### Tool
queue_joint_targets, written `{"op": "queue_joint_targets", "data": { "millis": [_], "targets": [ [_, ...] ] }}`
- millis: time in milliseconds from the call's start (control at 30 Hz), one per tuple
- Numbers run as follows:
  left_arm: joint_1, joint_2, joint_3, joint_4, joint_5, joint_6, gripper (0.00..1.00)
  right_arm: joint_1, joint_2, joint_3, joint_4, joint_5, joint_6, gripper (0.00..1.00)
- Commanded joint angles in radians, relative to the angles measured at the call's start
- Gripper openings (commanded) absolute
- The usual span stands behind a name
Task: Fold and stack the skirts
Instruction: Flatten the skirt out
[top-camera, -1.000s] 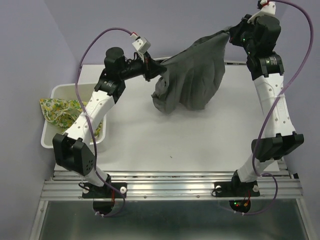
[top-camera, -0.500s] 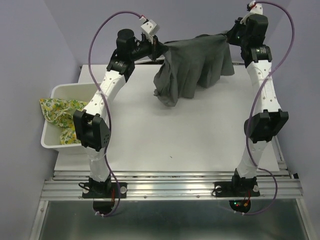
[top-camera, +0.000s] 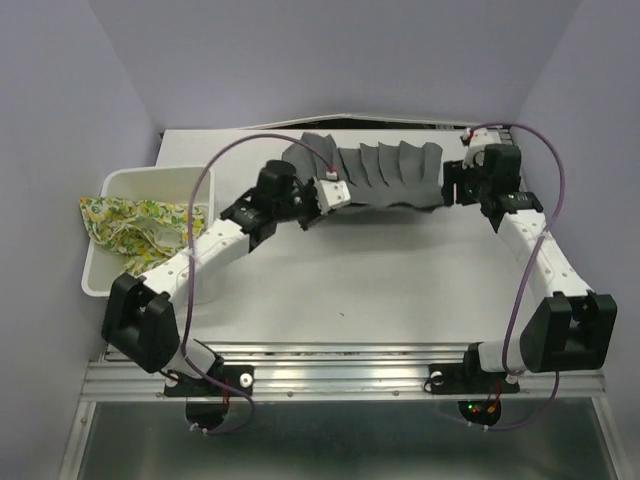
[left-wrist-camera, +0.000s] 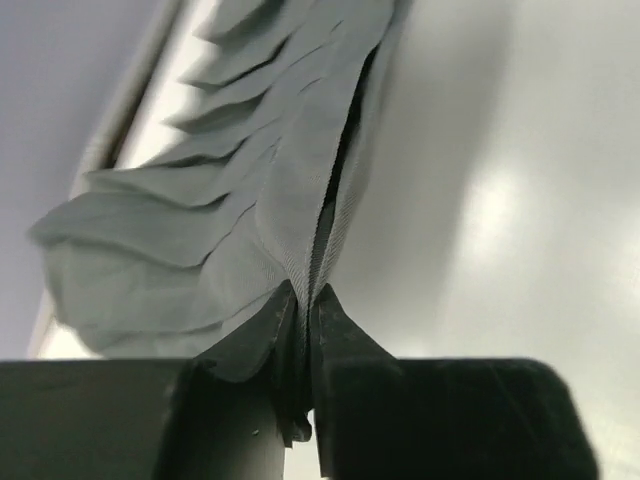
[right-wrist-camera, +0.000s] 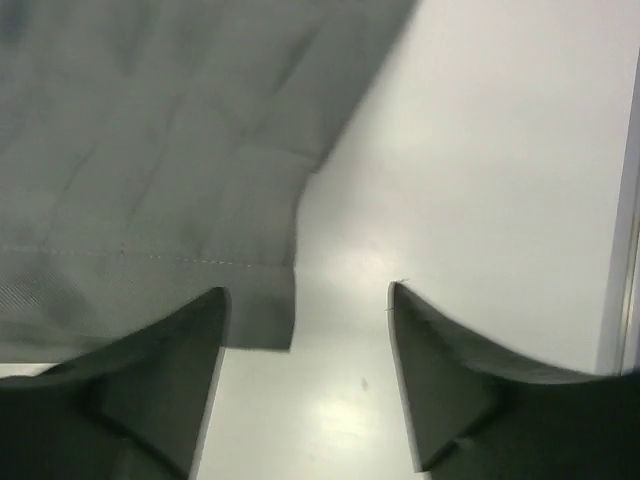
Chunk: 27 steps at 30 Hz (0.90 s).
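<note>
Plain grey pleated cloth skirt is in the air between left tool, clamped on its edge, and right tool, apart, corner free ahead; apparently spread for folding

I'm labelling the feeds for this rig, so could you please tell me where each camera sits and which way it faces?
Top external: above and behind the bases, looking down on the table, grey skirt and basket; both arms show.
Left wrist: behind the left tool, looking along the skirt's pleats; its fingers pinch the fabric.
Right wrist: behind the right tool, looking down on the table; its fingers stand apart at the skirt's corner.
Shared: all three see the grey skirt.
</note>
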Motion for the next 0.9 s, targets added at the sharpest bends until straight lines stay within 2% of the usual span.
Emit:
{"op": "queue_joint_targets", "data": {
  "millis": [0, 33, 100, 167, 200, 233, 333, 367, 400, 433, 467, 533, 633, 767, 867],
  "targets": [
    [-0.143, 0.053, -0.088, -0.06, 0.039, -0.093, 0.74, -0.023, 0.036, -0.104, -0.027, 0.103, -0.139, 0.93],
    [-0.168, 0.064, -0.065, -0.078, 0.049, -0.126, 0.98, -0.032, 0.03, -0.109, -0.035, 0.062, -0.148, 1.0],
    [-0.2, 0.086, -0.013, -0.167, 0.1, -0.177, 0.99, -0.032, 0.021, -0.068, -0.082, 0.011, -0.171, 1.0],
    [-0.157, 0.052, 0.061, -0.192, 0.154, -0.224, 0.99, -0.032, 0.01, -0.022, -0.163, -0.124, -0.226, 1.0],
    [-0.122, 0.028, 0.081, -0.175, 0.177, -0.297, 0.99, -0.032, 0.004, 0.0, -0.186, -0.241, -0.246, 1.0],
    [-0.032, -0.023, 0.082, -0.14, 0.206, -0.348, 0.99, -0.032, 0.004, 0.047, -0.256, -0.317, -0.283, 1.0],
    [0.096, -0.046, 0.128, -0.06, 0.128, -0.495, 0.98, 0.038, 0.018, 0.086, -0.315, -0.452, -0.286, 0.95],
    [0.116, 0.008, 0.172, -0.097, 0.032, -0.47, 0.96, 0.14, 0.024, 0.083, -0.331, -0.443, -0.283, 0.91],
    [0.123, 0.054, 0.235, -0.229, -0.042, -0.427, 0.93, 0.194, 0.036, 0.069, -0.326, -0.421, -0.279, 0.88],
    [0.127, 0.103, 0.357, -0.294, -0.105, -0.393, 0.88, 0.257, 0.041, 0.051, -0.315, -0.357, -0.271, 0.85],
    [0.136, 0.203, 0.407, -0.341, -0.216, -0.396, 0.85, 0.353, 0.048, 0.002, -0.27, -0.332, -0.247, 0.78],
    [0.195, 0.292, 0.531, -0.476, -0.25, -0.425, 0.75, 0.428, 0.059, -0.053, -0.202, -0.272, -0.222, 0.74],
    [0.251, 0.409, 0.599, -0.56, -0.322, -0.488, 0.71, 0.555, 0.111, -0.112, -0.093, -0.16, -0.179, 0.67],
    [0.277, 0.467, 0.633, -0.56, -0.369, -0.519, 0.73, 0.677, 0.159, -0.132, 0.017, -0.072, -0.127, 0.65],
    [0.283, 0.484, 0.671, -0.56, -0.378, -0.545, 0.76, 0.782, 0.191, -0.136, 0.028, 0.003, -0.099, 0.63]
  ]
}}
